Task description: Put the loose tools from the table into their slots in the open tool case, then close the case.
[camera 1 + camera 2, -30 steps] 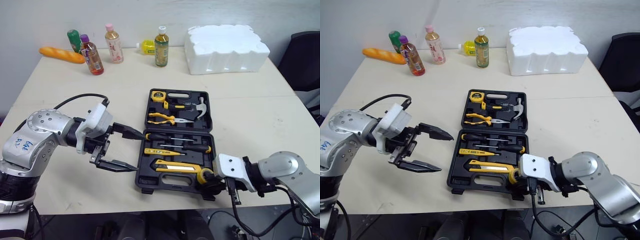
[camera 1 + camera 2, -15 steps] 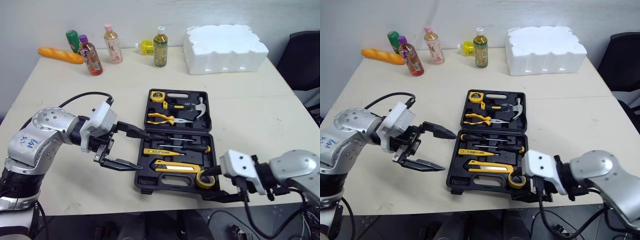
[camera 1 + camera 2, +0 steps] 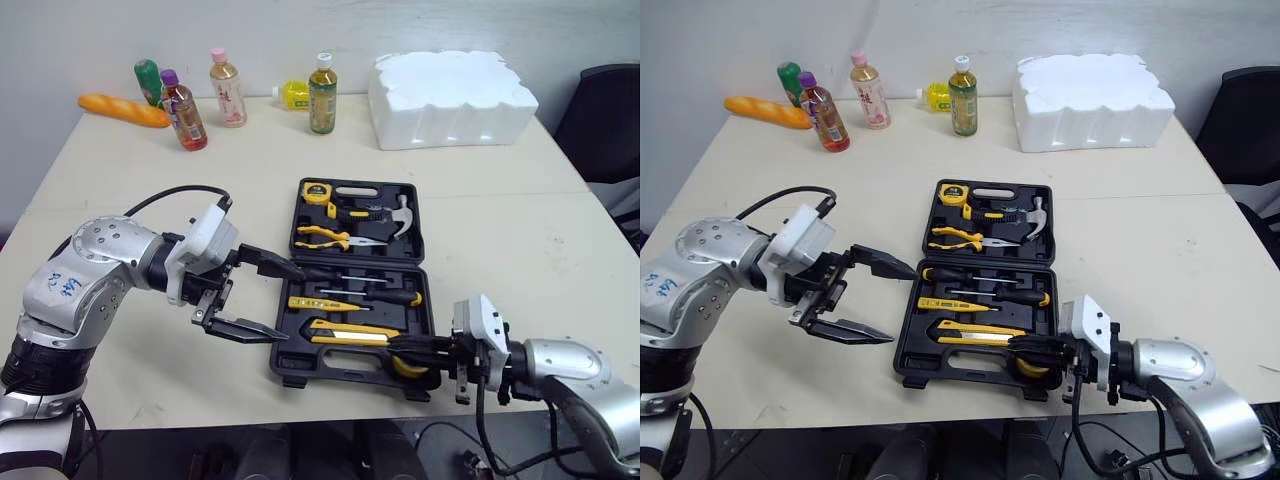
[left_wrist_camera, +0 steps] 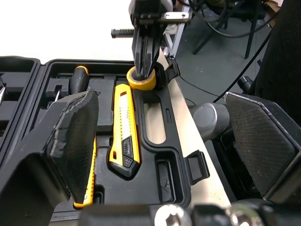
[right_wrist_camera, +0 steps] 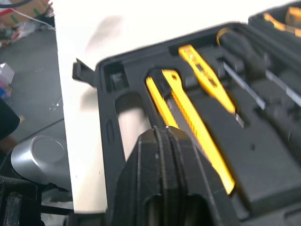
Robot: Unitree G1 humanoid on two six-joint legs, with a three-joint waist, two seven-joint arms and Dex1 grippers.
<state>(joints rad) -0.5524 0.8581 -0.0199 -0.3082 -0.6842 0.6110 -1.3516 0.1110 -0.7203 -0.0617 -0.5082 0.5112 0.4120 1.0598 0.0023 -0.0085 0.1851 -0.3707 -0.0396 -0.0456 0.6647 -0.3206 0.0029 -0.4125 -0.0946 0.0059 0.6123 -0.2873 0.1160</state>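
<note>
A: Logged the case (image 3: 352, 300): black throughout. The counter (image 3: 500, 220): plain pale cream.
B: Noted. Inside it, the knife (image 3: 350, 333) is yellow with a black patch, the roll of tape (image 4: 141, 84) yellow, the pliers (image 3: 322, 236) yellow-handled, the tape measure (image 3: 315, 190) yellow and black.
A: And the left tool (image 3: 292, 303): black fingers, white housing.
B: Far edge: foam block (image 3: 452, 97) white, loaf (image 3: 124, 109) orange-brown, tall bottle (image 3: 322, 95) olive-green with yellow label, small bottle (image 3: 185, 115) red-brown, purple cap.

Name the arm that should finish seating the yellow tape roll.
Right. The right gripper, shut, has its fingertips at the tape roll in the near right corner of the tool case. The left gripper hangs open by the case's left edge, away from the roll.
</note>
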